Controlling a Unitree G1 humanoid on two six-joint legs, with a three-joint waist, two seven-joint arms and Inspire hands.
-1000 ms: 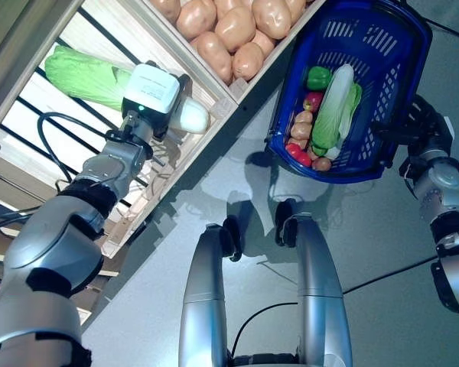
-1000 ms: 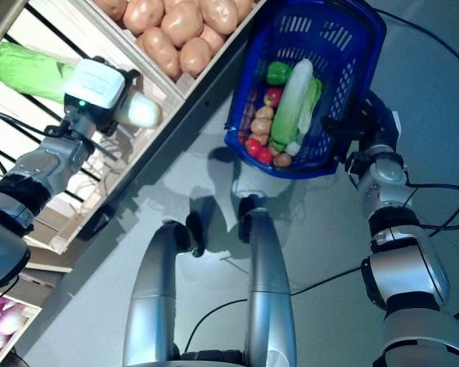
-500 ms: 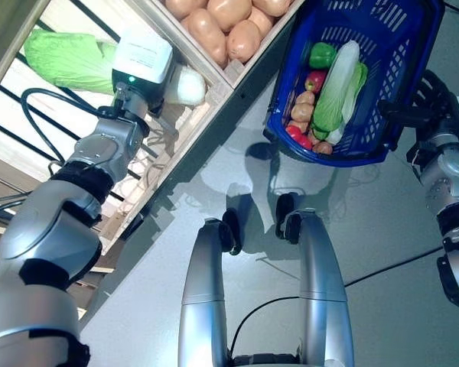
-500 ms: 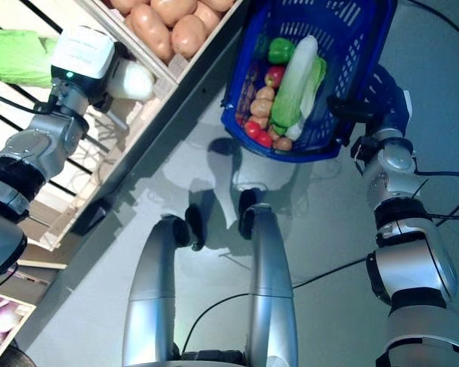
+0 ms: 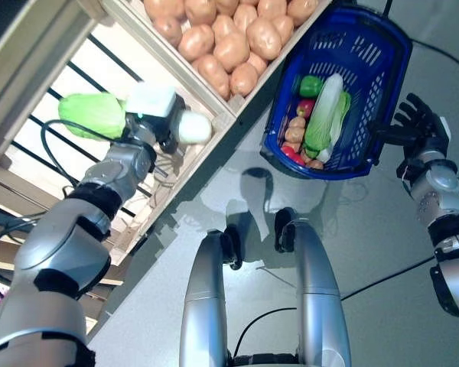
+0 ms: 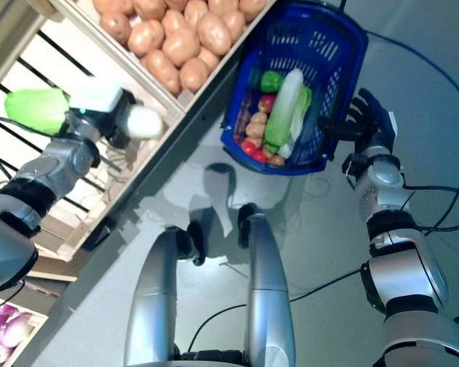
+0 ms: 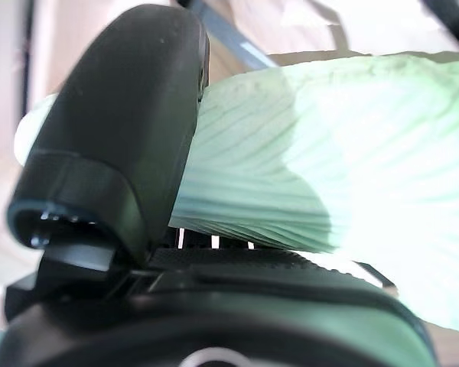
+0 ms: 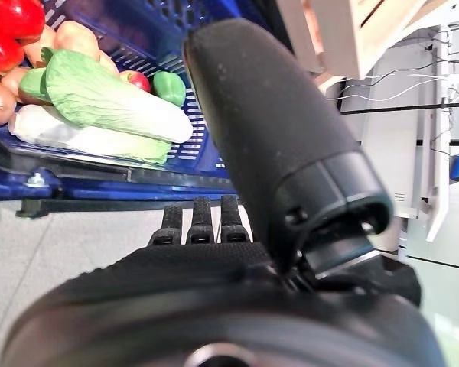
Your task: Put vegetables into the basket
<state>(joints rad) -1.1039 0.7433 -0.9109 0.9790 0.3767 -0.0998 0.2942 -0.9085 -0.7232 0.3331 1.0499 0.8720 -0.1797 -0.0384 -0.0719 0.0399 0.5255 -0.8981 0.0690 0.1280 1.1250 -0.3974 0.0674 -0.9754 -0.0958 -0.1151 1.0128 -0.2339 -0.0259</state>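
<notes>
Fingers, left hand (image 5: 164,131): clamped round a napa cabbage (image 5: 92,115), thumb (image 7: 115,145) pressed over its ribbed leaves in the wrist view; grip sits toward the white stem end.
Fingers, right hand (image 6: 367,122): straight, spread, beside the rim of the blue basket (image 6: 333,46); basket stands on the floor, not pinched.
Cabbage position: over the slatted wooden shelf (image 5: 38,172), just beside the potato crate (image 5: 237,38), well apart from the basket.
Cabbage axis: long axis roughly level across the head views; leafy green end sticks out past the back of the hand, away from the basket; white stem end (image 5: 193,127) pokes out the other side, toward the crate edge and the basket.
Basket contents: already one long cabbage (image 5: 323,115), green pepper (image 5: 311,85), red tomatoes, a few potatoes.
Risk 1: leafy end swings into shelf frame or crate edge on the carry-over; cause is the long overhang behind the grip.
Risk 2: cabbage slips or pivots in the grasp; cause is an off-centre hold on smooth leaves.
Risk 3: basket tips when the load drops in; cause is the open right hand not holding it.
</notes>
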